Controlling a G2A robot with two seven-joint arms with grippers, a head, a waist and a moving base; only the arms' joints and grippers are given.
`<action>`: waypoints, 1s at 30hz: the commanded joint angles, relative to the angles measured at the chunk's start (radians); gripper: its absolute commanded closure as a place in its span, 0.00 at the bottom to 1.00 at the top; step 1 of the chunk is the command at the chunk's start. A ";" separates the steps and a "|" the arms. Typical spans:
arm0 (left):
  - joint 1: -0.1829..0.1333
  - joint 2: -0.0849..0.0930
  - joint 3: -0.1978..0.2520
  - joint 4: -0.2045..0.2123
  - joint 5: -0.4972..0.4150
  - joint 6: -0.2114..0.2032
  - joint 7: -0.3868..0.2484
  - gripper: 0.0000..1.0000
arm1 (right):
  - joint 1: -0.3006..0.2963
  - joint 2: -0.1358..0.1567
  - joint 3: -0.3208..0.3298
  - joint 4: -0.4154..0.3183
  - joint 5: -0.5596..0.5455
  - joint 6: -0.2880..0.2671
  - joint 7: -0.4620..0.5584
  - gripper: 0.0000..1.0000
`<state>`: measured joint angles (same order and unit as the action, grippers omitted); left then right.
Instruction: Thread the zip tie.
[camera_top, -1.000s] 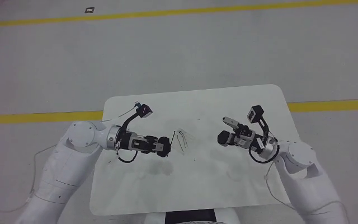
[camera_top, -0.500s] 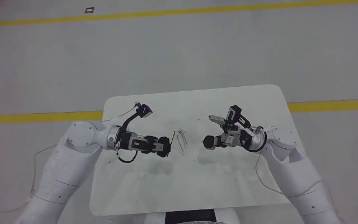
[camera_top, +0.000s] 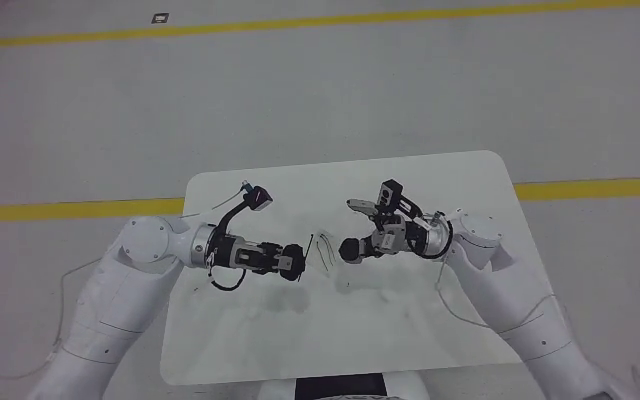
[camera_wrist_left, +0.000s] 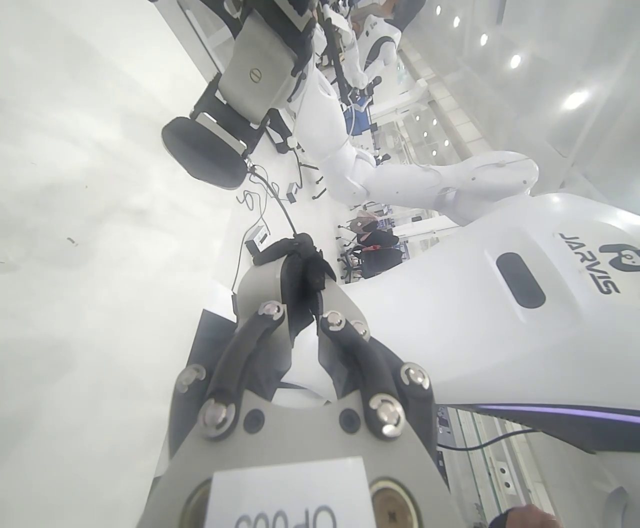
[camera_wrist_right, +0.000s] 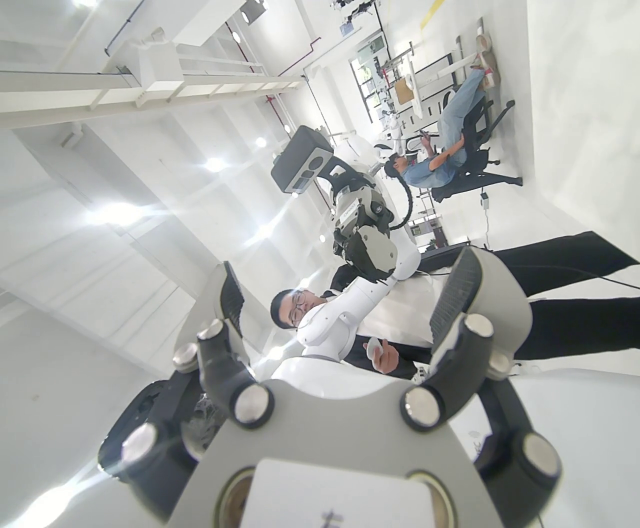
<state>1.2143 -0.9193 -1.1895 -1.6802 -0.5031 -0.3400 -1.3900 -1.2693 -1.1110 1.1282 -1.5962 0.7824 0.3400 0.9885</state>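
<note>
A thin black zip tie (camera_top: 325, 252) sticks out over the middle of the white table (camera_top: 400, 320). My left gripper (camera_top: 297, 262) is shut on one end of it. In the left wrist view the left gripper (camera_wrist_left: 300, 250) pinches the tie's black end, and the tie's strand (camera_wrist_left: 286, 214) curves away toward a black fingertip (camera_wrist_left: 205, 152) of the other arm. My right gripper (camera_top: 347, 250) hovers just right of the tie, facing the left one. In its own view the right gripper (camera_wrist_right: 345, 295) is open, with nothing between its pads, and it points at the left gripper (camera_wrist_right: 370, 255).
Small dark specks mark the table surface near the centre. Bare tabletop lies in front of and behind both grippers. A yellow floor line (camera_top: 90, 209) runs behind the table.
My right arm has swung left across the table, from the right side to close beside the zip tie. The left arm and the tie have kept still.
</note>
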 joint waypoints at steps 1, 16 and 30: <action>0.000 0.000 0.000 0.000 0.000 0.000 0.000 1.00 | 0.000 0.000 0.000 0.000 -0.001 0.000 0.000 0.00; 0.000 0.000 0.000 0.000 0.000 0.000 0.000 1.00 | 0.039 -0.017 -0.068 -0.035 -0.030 -0.105 -0.032 0.00; 0.000 0.000 0.000 0.000 0.000 0.000 0.000 1.00 | 0.095 -0.041 -0.137 -0.009 -0.061 -0.216 -0.074 0.00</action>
<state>1.2143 -0.9193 -1.1895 -1.6802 -0.5031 -0.3400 -1.3900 -1.1740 -1.1523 0.9918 -1.6052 0.7216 0.1238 0.9149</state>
